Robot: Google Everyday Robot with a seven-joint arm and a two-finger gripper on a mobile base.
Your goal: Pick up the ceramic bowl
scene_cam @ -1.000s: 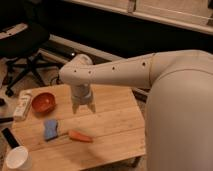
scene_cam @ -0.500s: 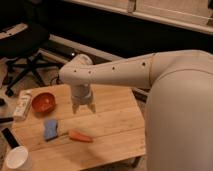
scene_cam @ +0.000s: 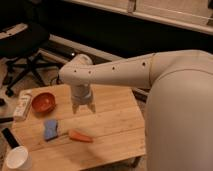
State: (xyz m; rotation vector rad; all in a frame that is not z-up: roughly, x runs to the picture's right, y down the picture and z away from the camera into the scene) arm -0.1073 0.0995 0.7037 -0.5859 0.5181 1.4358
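The ceramic bowl [scene_cam: 44, 102] is small, round and glossy red-orange. It sits on the wooden table [scene_cam: 115, 125] near its far left corner. My gripper [scene_cam: 83, 107] hangs from the white arm above the table's middle, to the right of the bowl and apart from it. It points down and holds nothing that I can see.
A white carton [scene_cam: 22, 105] lies left of the bowl. A blue sponge [scene_cam: 50, 129] and an orange carrot [scene_cam: 80, 136] lie in front of it. A white cup [scene_cam: 18, 159] stands at the front left corner, a dark flat object [scene_cam: 10, 137] beside it. An office chair [scene_cam: 25, 47] stands behind.
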